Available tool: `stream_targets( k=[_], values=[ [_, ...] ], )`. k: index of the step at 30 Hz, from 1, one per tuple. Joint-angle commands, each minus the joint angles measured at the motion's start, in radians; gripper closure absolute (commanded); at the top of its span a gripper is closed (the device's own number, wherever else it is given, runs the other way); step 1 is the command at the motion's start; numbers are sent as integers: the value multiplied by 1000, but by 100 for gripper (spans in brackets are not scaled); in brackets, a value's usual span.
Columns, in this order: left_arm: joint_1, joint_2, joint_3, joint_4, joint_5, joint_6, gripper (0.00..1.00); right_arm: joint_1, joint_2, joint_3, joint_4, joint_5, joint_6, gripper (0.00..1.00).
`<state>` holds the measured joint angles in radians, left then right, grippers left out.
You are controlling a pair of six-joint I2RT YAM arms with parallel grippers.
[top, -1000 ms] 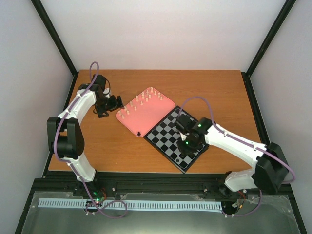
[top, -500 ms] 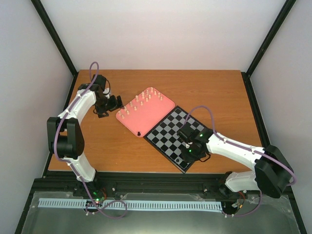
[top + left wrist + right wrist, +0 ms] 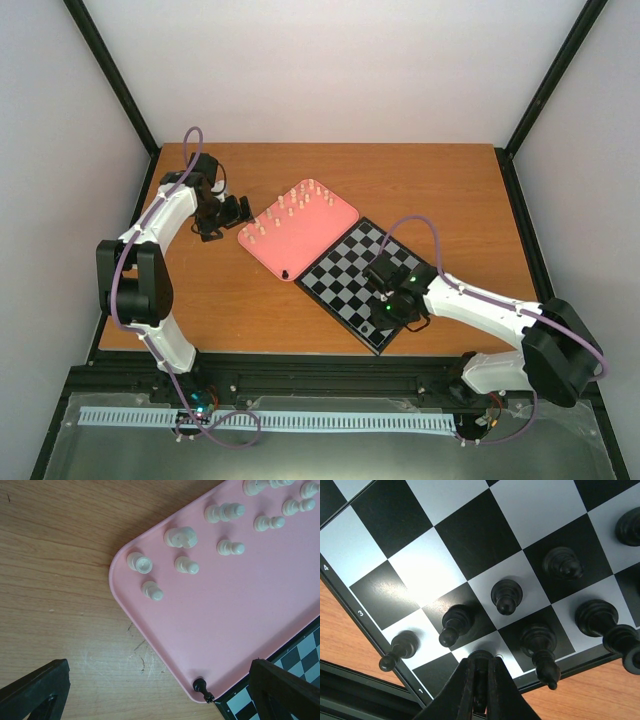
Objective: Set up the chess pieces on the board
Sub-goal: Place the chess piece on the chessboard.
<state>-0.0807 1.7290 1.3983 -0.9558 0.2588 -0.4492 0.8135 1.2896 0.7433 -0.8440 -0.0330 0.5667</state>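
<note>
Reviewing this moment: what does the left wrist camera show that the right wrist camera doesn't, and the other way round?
Left wrist only: the pink tray carrying cream pieces, one black piece in the tray corner beside the checks, and the open left claw.
Right wrist only: several black pieces upright on squares, printed rank numbers on the rim, and the right claw shut low over the edge row; whether it pinches a piece is unclear.
Both: the board and the wooden table.
</note>
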Motion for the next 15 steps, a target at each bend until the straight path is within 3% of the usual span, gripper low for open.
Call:
stream_targets(
  k=[1, 9, 15],
  values=[
    [-5, -14, 31, 12, 2, 0, 0, 9, 7, -10, 9, 22, 9, 95],
    [-5, -9, 32, 11, 6, 0, 0, 9, 21, -22, 10, 18, 9, 92],
    [-7, -12, 32, 10, 4, 1, 0, 9, 19, -12, 9, 12, -4, 78]
  ],
)
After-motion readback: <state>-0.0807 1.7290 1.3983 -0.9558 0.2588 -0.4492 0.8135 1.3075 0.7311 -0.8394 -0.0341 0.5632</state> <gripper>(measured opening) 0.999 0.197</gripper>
